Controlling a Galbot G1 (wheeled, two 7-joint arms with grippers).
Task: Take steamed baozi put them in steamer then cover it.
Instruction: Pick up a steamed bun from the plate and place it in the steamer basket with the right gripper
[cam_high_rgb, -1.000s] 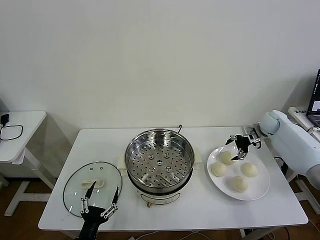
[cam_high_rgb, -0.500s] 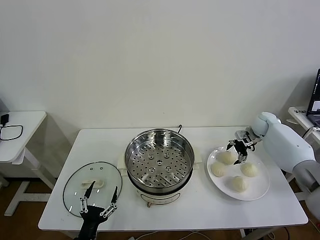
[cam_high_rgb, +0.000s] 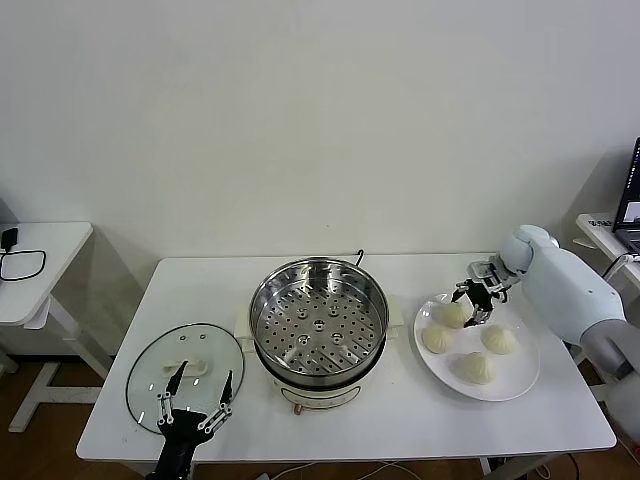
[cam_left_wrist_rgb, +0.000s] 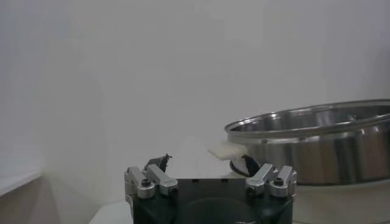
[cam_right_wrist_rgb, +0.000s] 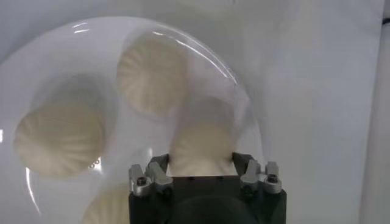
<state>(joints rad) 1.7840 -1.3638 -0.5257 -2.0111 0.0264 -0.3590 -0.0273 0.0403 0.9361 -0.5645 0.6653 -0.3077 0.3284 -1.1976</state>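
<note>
The right gripper sits over the far bun on the plate, and its fingers hide that bun's sides in the right wrist view, so contact cannot be told. A fourth bun is half hidden behind the gripper body and cut by the picture's lower edge. In the left wrist view the steamer runs off the side edge, and the desk is blurred. The left gripper hangs over the cover; its arm is cut off by the head view's lower edge
</note>
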